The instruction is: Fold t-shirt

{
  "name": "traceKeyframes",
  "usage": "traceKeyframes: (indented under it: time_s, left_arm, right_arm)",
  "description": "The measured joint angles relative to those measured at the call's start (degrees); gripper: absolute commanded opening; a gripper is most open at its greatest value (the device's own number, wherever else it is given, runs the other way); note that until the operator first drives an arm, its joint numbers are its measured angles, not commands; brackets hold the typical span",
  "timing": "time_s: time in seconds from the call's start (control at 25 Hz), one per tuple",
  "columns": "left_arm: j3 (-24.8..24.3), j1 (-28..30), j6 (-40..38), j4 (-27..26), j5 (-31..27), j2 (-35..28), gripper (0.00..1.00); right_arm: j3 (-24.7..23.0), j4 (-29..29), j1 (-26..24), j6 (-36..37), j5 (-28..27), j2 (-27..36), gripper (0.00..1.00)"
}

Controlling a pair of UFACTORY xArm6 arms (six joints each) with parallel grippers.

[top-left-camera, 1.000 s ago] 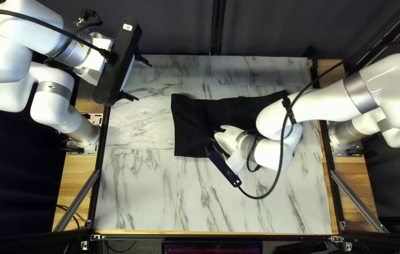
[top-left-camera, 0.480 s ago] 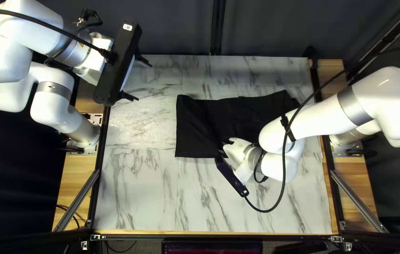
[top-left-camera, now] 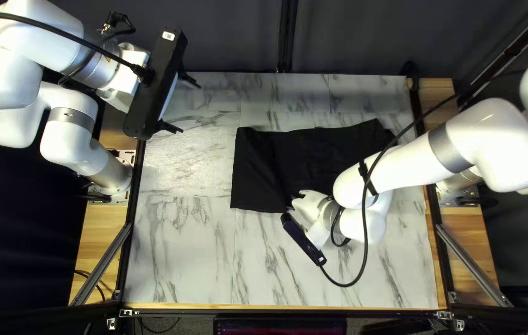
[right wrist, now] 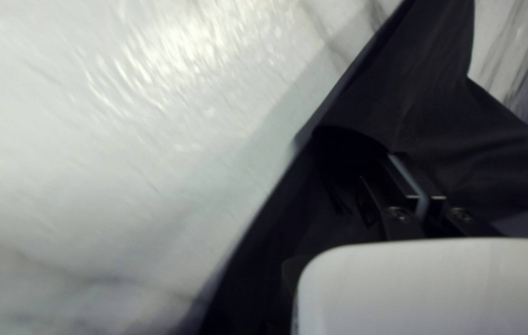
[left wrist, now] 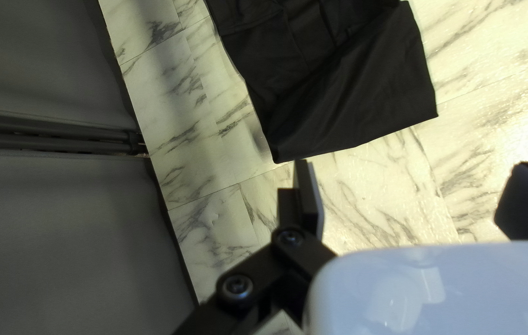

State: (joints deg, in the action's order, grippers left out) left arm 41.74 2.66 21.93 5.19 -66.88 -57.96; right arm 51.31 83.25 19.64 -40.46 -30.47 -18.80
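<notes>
The black t-shirt (top-left-camera: 313, 152) lies as a wide folded strip on the marble-patterned table. My left gripper (top-left-camera: 181, 104) is raised over the table's far left, apart from the cloth. Its fingers stand wide apart in the left wrist view, where the left gripper (left wrist: 410, 186) has only table between its fingers and the shirt (left wrist: 351, 87) lies ahead. My right gripper (top-left-camera: 303, 239) is at the shirt's near edge, its tips hidden in the top left view. The right wrist view shows the right gripper (right wrist: 395, 164) closed on black fabric (right wrist: 425, 105), which drapes around the fingers.
Bare table (top-left-camera: 180, 248) lies left of and in front of the shirt. My right arm crosses above the shirt's right part, its loose cable (top-left-camera: 364, 242) looping over the table. A dark curtain (top-left-camera: 227, 37) hangs behind the far edge.
My right gripper has moved right and toward the near edge. The shirt's far left corner has shifted right with it, and its near edge now dips toward the gripper. The left arm stayed still.
</notes>
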Motion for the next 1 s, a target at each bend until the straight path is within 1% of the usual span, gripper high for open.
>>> traceKeyframes:
  time_s: [0.2, 0.24, 0.28, 0.48, 0.68, 0.84, 1.0]
  left_arm:
    - [0.0, 0.0, 0.0, 0.0, 0.0, 0.0, 1.00]
    - [0.0, 0.0, 0.0, 0.0, 0.0, 0.0, 1.00]
    - [0.0, 0.0, 0.0, 0.0, 0.0, 0.0, 1.00]
    - [0.0, 0.0, 0.0, 0.0, 0.0, 0.0, 1.00]
    - [0.0, 0.0, 0.0, 0.0, 0.0, 0.0, 1.00]
    - [0.0, 0.0, 0.0, 0.0, 0.0, 0.0, 1.00]
    - [0.0, 0.0, 0.0, 0.0, 0.0, 0.0, 1.00]
  right_arm:
    - [-1.0, 1.0, -0.3, -1.6, 0.8, 0.3, 0.00]
    - [-1.0, 1.0, -0.4, -1.7, 0.9, 0.3, 0.95]
    - [-1.0, 1.1, -0.4, -1.8, 1.0, 0.3, 1.00]
    - [-1.9, 1.8, -1.8, -1.6, 1.5, 2.5, 1.00]
    - [-4.5, 5.9, -6.5, -1.7, 3.9, 6.8, 1.00]
    - [-6.4, 12.7, -13.3, -2.4, 8.5, 10.4, 1.00]
    - [-6.0, 22.4, -20.6, -4.8, 14.5, 11.6, 1.00]
